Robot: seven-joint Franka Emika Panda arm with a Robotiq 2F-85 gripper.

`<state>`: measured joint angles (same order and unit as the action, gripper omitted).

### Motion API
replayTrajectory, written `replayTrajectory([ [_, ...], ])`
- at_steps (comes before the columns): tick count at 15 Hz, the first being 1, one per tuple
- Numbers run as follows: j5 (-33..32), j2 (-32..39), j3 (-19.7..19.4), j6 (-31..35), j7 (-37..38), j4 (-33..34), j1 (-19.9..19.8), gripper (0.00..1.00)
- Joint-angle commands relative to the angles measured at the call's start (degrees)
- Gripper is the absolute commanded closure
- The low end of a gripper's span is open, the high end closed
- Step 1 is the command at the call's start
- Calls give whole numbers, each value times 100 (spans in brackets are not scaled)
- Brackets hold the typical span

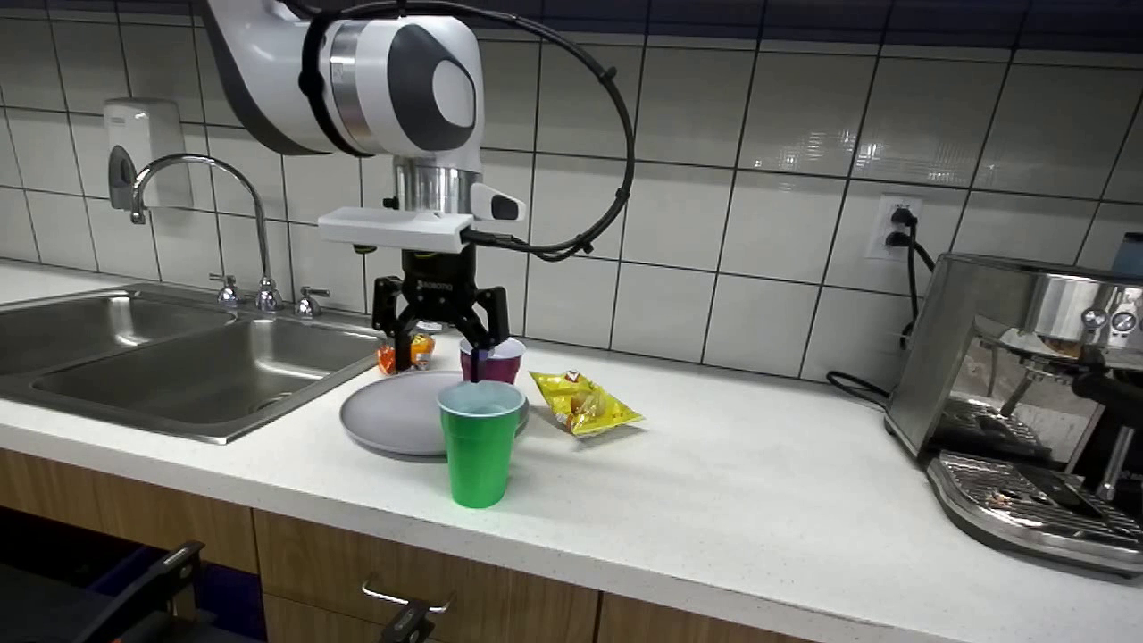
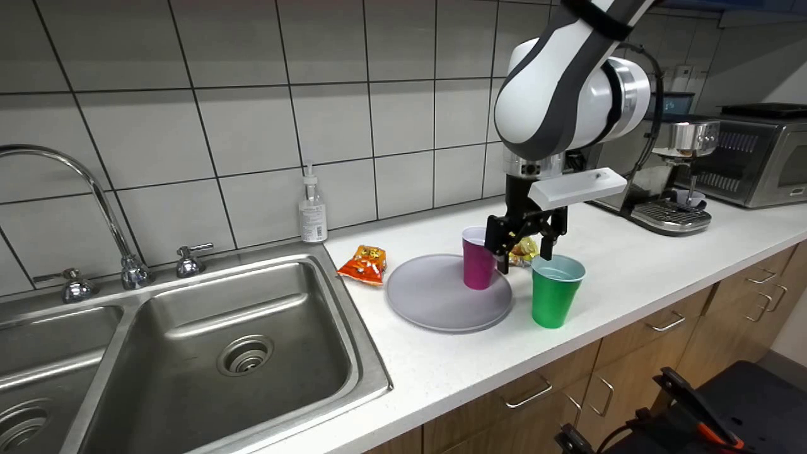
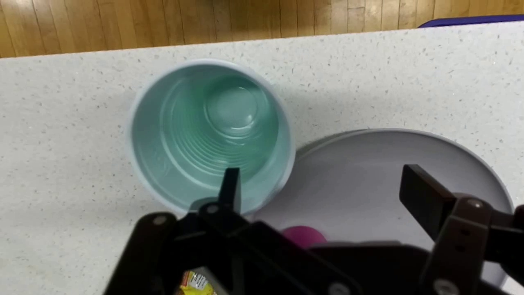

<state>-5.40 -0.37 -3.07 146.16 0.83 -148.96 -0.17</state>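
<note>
The green cup (image 1: 485, 455) stands upright on the white counter (image 1: 759, 482), near its front edge and just beside the gray plate (image 2: 435, 309). Through my wrist view I look down past its round rim into a pale interior. My gripper (image 3: 320, 176) hangs over cup and plate, pointing down, released, its two fingers spread wide apart. From up there I see one fingertip overlap the cup's rim, with the other above the plate; whether the first touches the cup, I cannot tell. A purple cup (image 2: 476, 266) stands upright on the plate, toward the tiled wall (image 1: 679, 214). Near the plate, on the wall side of the green cup, a yellow snack bag (image 1: 585, 404) lies on the counter. An orange snack bag (image 2: 364, 265) lies between plate and sink (image 2: 354, 328). In an exterior view I make out a soap bottle (image 2: 313, 217) at the sink's back corner, and the faucet (image 2: 98, 195) arches at the back of the sink in both exterior views. Further along the counter, well apart from the cups, I see a coffee machine (image 1: 955, 321), and in an exterior view a boxy steel appliance (image 2: 756, 161) just beside it.
</note>
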Motion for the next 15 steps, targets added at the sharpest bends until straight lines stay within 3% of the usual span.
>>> replayTrajectory([
  [1, -85, 27, 25, 154, -55, -89, -85, 0],
  [11, -117, 180, 26, 169, -45, -84, -71, 0],
  [12, -107, 181, 27, 181, -60, -89, -71, 25],
  [13, -116, 177, 27, 193, -65, -93, -71, 26],
  [15, -109, 179, 28, 196, -65, -89, -71, 42],
])
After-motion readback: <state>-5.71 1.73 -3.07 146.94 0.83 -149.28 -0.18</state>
